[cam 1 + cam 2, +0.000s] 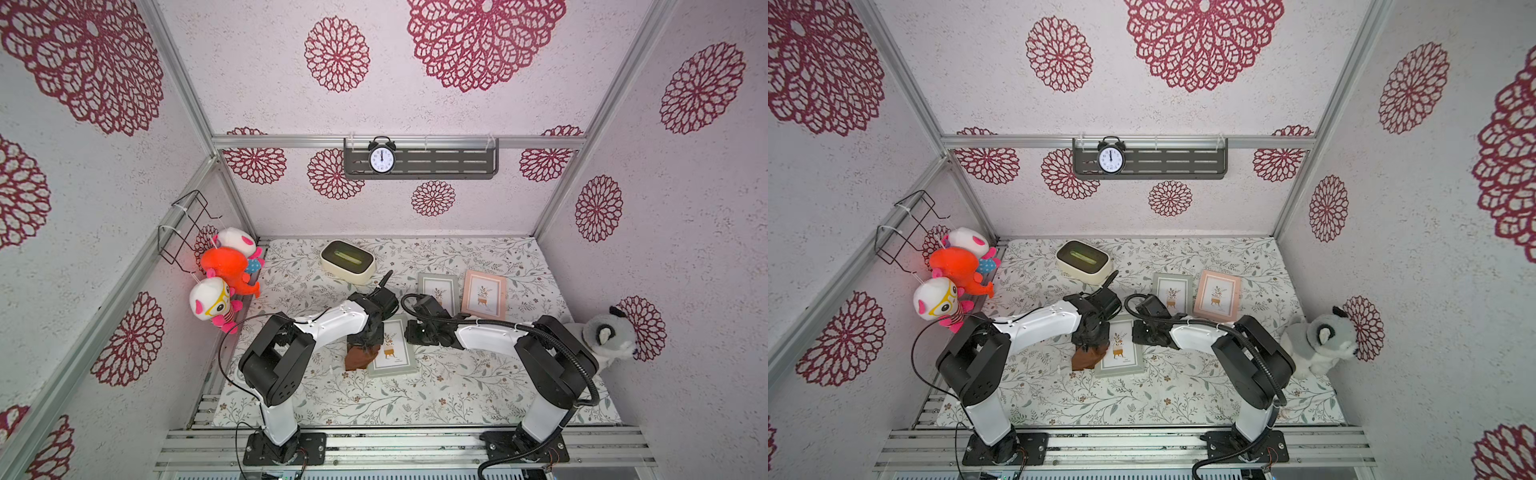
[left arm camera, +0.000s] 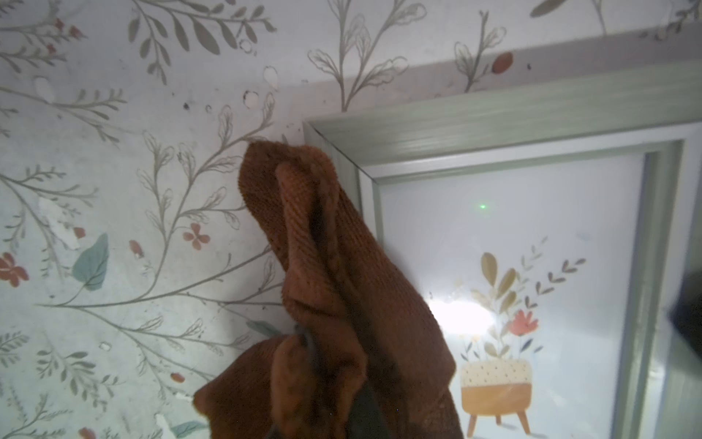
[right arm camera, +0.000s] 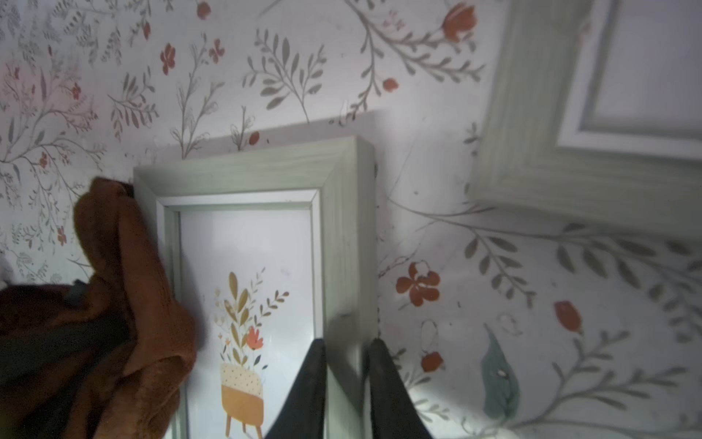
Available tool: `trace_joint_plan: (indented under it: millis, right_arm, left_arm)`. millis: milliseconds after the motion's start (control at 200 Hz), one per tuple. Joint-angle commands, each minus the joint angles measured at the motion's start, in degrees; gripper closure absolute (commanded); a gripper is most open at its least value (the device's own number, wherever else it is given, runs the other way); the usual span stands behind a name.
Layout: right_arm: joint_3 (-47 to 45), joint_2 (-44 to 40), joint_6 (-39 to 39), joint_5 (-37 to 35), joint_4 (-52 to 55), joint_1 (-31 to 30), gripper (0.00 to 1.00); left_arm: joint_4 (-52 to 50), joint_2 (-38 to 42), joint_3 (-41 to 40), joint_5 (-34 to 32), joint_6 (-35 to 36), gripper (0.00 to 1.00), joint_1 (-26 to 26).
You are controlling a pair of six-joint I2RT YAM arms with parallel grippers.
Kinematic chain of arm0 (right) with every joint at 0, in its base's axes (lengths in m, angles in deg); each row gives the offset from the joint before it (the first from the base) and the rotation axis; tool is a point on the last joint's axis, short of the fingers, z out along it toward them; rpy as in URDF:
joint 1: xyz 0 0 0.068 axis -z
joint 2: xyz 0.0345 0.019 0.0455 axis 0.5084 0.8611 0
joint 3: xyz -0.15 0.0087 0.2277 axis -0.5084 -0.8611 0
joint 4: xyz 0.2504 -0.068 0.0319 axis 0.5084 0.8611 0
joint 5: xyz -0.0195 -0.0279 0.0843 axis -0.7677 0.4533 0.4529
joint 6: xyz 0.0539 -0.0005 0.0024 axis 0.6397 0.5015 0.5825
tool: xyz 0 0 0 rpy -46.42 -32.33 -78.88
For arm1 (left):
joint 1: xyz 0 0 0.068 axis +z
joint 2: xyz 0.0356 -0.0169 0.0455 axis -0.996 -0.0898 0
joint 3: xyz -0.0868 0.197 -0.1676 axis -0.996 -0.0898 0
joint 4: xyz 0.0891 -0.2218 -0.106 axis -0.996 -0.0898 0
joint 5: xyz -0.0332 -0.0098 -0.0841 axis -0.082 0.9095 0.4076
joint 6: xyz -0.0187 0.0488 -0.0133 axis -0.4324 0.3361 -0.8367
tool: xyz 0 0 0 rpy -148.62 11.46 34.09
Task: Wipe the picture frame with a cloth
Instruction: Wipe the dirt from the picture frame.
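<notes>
On the table (image 1: 457, 395), the near frame (image 1: 392, 353) lies flat around the middle, between the two arms' ends. The cloth (image 1: 360, 358), pinched in the left gripper (image 1: 366, 340), drapes against that frame's left rail and spills onto the table beside it. The right gripper (image 3: 347, 346) straddles the frame's right rail, a finger on each side. Behind and to the right, the middle frame (image 1: 438, 291) and the right frame (image 1: 484, 294) lie just beside each other. The box (image 1: 348, 262) sits behind and left. The clock (image 1: 382, 158) stands on the shelf (image 1: 449, 162) on the back wall. Plush toys (image 1: 226, 270) hang on the left wall; a plush animal (image 1: 611, 336) sits against the right wall.
</notes>
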Motion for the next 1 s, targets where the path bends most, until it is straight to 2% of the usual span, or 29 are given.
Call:
trace_joint_plan:
  millis: [0,250,365,480,550,666,771,996]
  right_arm:
    - [-3.31,2.47,2.27,-0.54,5.64,-0.59,0.90]
    - [-3.53,2.15,3.06,-0.06,4.46,-1.62,0.90]
    - [-3.54,1.05,2.82,-0.14,3.52,-1.91,0.83]
    - [-2.52,0.48,2.22,-0.63,3.90,-1.88,0.72]
    - [-1.30,1.44,1.59,-0.84,4.69,-1.91,0.70]
    - [0.24,5.04,1.08,-0.25,4.50,-1.73,0.71]
    - [1.06,7.55,1.22,0.49,3.87,-1.72,0.76]
    - [0.46,7.86,1.89,0.26,3.98,-1.73,0.80]
  left_arm:
    - [-2.20,-3.45,-1.76,3.57,-0.79,1.00,-0.97]
    - [0.50,-8.00,5.22,-0.08,1.36,1.00,6.12]
    - [1.19,-10.76,8.63,-0.34,3.40,1.00,7.54]
    - [1.38,-12.23,10.25,0.27,4.68,1.00,7.55]
    - [2.90,-12.30,9.39,0.94,4.76,1.00,7.49]
    - [3.27,-12.57,8.39,1.96,4.52,1.00,7.32]
    - [3.17,-11.27,6.30,3.50,4.08,1.00,6.17]
    - [1.15,-5.79,-0.24,7.10,2.84,1.00,0.69]
